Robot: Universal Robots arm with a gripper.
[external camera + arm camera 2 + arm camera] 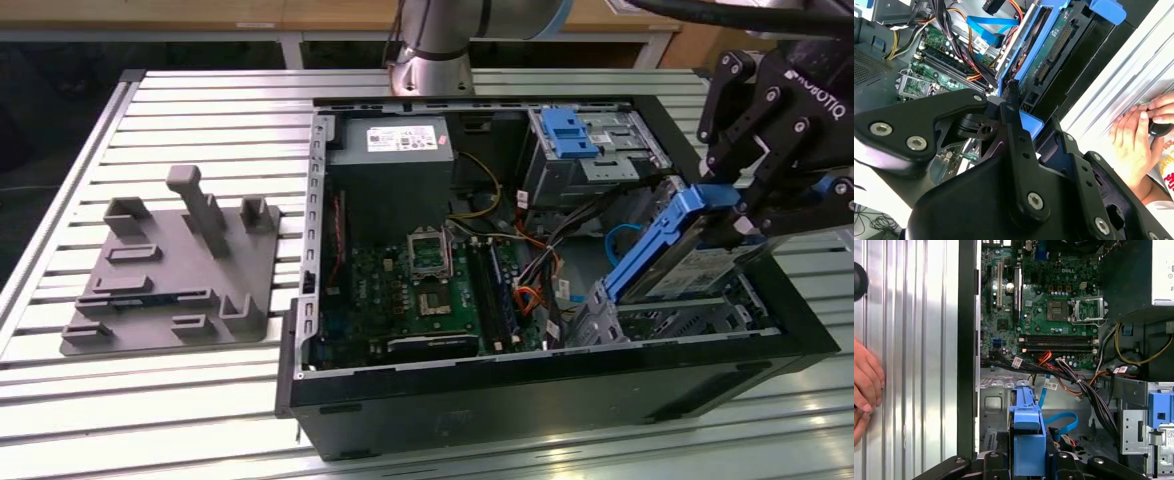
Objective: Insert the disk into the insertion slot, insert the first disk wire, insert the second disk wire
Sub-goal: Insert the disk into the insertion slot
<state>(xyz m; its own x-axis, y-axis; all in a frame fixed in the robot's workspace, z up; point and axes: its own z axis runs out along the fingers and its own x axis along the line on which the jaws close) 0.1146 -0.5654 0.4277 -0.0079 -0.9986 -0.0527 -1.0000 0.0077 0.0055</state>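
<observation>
Gripping the disk [687, 265] by the upper end of its blue carrier, your jaws are partly closed on it. The disk stands about upright over the insertion slot [694, 322], in the corner of the computer case [534, 395] farthest from the power supply [394, 140]. Its lower end appears to sit at the bay's mouth, not seated.

As I judge the risks, the carrier could catch the bay's sheet-metal edge and jam, or twist in your grip. The blue data cable [1061, 421] and black wire bundle [1089, 390], just beside the bay inside the case, could get pinched. A person's hand [866, 382] rests on the table [200, 400] just outside the case wall.
</observation>
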